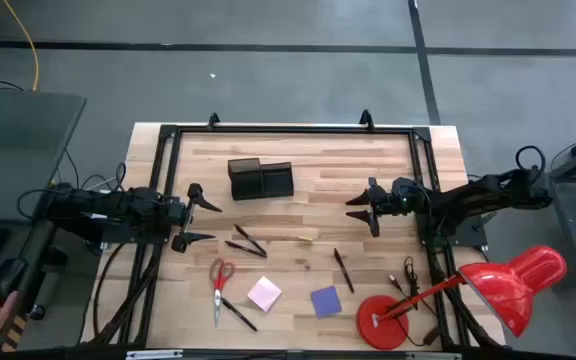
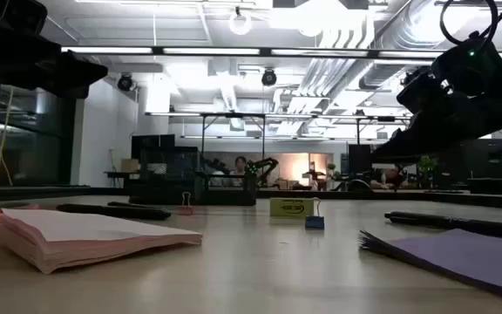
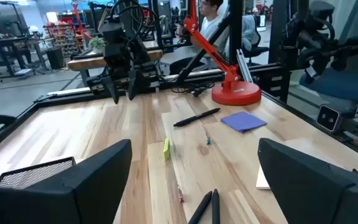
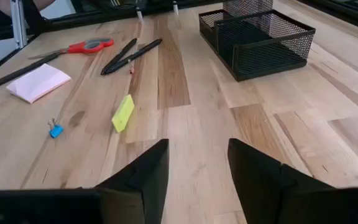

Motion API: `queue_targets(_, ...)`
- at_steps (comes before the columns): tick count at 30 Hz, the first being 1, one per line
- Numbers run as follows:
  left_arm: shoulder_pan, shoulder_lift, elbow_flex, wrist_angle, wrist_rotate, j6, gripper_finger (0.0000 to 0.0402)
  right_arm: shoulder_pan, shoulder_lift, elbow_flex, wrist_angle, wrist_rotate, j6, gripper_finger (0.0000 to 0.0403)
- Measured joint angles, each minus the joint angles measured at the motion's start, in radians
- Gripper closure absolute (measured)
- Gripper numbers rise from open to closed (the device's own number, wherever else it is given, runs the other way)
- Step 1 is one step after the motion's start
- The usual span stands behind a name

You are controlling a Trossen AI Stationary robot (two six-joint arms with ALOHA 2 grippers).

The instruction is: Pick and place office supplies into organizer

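**Black mesh organizer sits between two empty hands**

Black wire mesh forms the organizer [image 1: 260, 179], a two-compartment box standing toward the far side of the wooden tabletop [image 1: 308, 160]. The left hand [image 1: 201, 218] hovers just beside it on the left, fingers spread wide and gripping nothing. The right hand [image 1: 366, 210] hovers well to the organizer's right, fingers partly apart and likewise empty; in its wrist view the organizer [image 4: 257, 40] lies ahead and to one side of the fingers [image 4: 148, 174].

Two black pens [image 1: 246, 244] lie crossed near the left hand, on the tabletop between the hands and closer to the near edge. The red-handled scissors [image 1: 219, 282] lie nearer the front, below the left hand in the high view, with another black pen [image 1: 238, 315] just beside their tip. The pink sticky-note pad [image 1: 264, 294] rests to the right of the scissors, and the purple pad [image 1: 326, 301] lies farther right, apart from it. One more pen [image 1: 343, 270] lies below the right hand, tilted.

A small yellow object [image 4: 123, 112] and a tiny blue clip [image 4: 56, 130] lie on the wood in front of the right hand. The red desk lamp [image 1: 478, 295] stands at the front right corner. The yellow object carries dark print in the low view, too small to read.
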State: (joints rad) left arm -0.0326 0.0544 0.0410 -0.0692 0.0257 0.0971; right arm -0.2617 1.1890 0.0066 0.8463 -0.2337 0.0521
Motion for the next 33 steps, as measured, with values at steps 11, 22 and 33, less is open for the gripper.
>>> queue_targets(11, 0.000, 0.000, 0.000, 0.000, 0.000, 0.000, 0.0066, 0.000, 0.000, 0.000, 0.000, 0.000, 0.000, 0.0240)
queue_targets(22, 0.000, 0.000, 0.000, 0.000, 0.000, 0.000, 0.0066, 0.000, 0.000, 0.000, 0.000, 0.000, 0.000, 0.0249)
queue_targets(33, 0.000, 0.000, 0.000, 0.000, 0.000, 0.000, 0.0066, 0.000, 0.000, 0.000, 0.000, 0.000, 0.000, 0.0239)
